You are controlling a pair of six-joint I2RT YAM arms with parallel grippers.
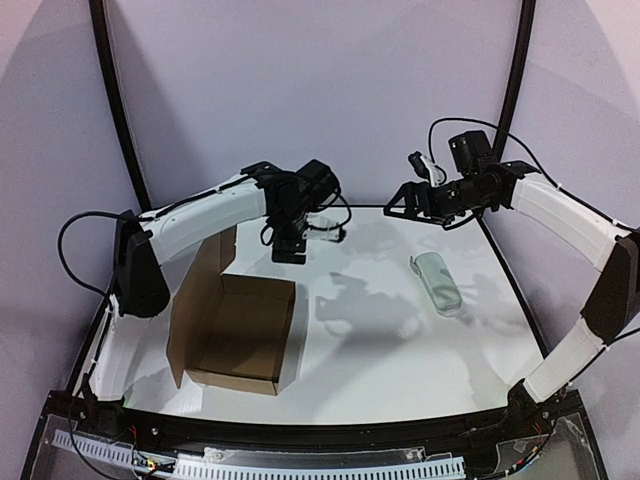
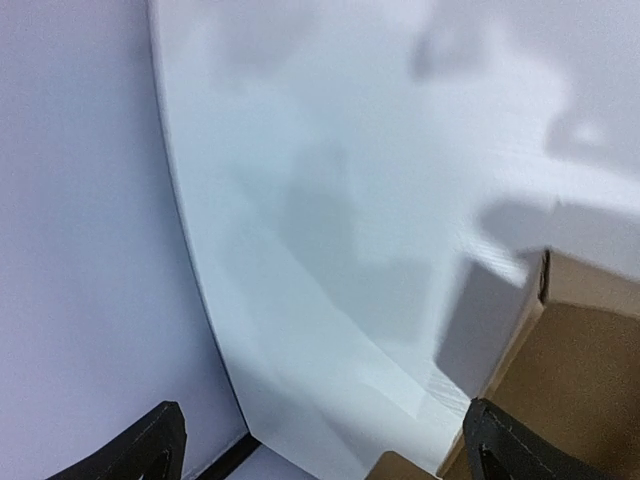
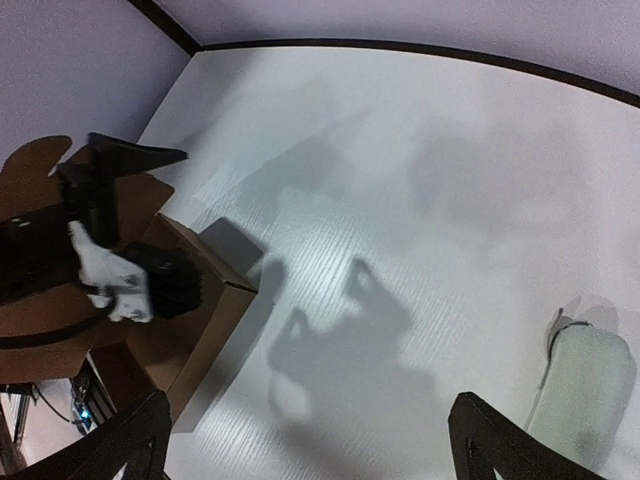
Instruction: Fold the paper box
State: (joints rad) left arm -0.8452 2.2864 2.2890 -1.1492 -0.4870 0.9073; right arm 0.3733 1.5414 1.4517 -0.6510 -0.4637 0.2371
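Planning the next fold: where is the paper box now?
Top view: the paper box sits left of centre, by the left tool; the grey-green case lies to its right.

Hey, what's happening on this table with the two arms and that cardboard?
Two robot arms are folding a paper box. It sits half-formed on the table, walls up, lid flap standing. The left gripper hovers open by its far edge; the right gripper hangs open, empty, with a small pale case lying nearby.

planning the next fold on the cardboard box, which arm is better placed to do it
Left, probably. The left gripper hangs open just past the far edge of the paper box. The right gripper, also open, is raised at the far right, nearer the grey-green case than the box.
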